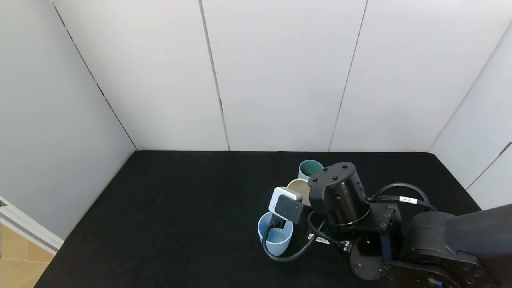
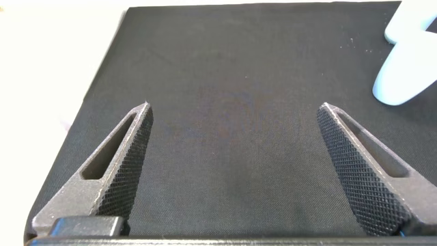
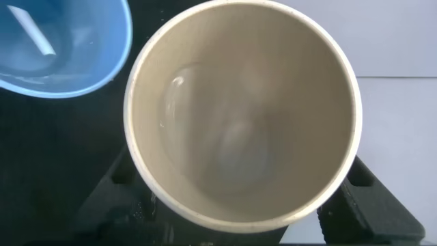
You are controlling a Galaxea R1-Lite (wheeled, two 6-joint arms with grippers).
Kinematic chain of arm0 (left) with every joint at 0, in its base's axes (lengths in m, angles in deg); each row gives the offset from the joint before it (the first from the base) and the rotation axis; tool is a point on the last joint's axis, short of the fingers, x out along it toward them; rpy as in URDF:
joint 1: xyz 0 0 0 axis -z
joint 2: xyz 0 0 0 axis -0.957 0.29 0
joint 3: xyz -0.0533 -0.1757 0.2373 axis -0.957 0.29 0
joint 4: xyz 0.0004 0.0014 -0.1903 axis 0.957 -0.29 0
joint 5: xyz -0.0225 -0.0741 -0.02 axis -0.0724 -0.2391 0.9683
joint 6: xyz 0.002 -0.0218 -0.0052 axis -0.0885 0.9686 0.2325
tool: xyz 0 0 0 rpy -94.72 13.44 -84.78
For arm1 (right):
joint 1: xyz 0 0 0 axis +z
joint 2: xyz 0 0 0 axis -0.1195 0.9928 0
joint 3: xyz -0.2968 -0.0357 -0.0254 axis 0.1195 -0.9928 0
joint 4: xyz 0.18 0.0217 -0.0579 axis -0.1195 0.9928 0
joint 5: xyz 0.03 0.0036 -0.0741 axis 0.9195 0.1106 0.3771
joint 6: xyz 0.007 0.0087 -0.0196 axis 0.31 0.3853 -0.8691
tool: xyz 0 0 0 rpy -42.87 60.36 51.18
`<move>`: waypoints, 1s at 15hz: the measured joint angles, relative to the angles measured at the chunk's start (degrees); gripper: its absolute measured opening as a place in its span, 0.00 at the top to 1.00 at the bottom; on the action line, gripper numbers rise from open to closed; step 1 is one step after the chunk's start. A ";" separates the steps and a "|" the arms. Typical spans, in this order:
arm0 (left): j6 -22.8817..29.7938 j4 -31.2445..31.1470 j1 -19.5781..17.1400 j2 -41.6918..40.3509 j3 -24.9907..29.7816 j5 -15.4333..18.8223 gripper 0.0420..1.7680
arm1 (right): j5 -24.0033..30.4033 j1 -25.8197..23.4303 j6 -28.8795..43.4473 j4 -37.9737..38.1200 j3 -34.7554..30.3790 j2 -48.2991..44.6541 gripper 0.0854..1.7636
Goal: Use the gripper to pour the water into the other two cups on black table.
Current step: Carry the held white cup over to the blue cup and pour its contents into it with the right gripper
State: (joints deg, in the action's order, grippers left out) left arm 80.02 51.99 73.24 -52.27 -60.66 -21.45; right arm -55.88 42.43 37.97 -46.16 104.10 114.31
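My right gripper is shut on the wider cream-beige cup, with its dark fingers on either side of the cup's wall. Clear water lies inside the cup. In the head view the beige cup shows partly behind the black wrist housing and white box. The light blue cup stands just in front of it and also shows in the right wrist view. The teal-green cup stands just behind it. Both are on the black table. My left gripper is open and empty over the tabletop.
White panel walls close the table at the back and on both sides. The table's left edge drops to a wooden floor. The light blue cup also shows far off in the left wrist view. A black cable loops past the blue cup.
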 joint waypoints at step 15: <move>0.02 0.02 0.00 0.00 0.00 -0.07 0.03 | -2.30 0.40 -12.70 0.02 2.91 4.51 0.29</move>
State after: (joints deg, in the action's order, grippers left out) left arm 80.05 52.01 73.24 -52.27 -60.66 -21.52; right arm -58.19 42.83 25.27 -46.14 107.01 118.83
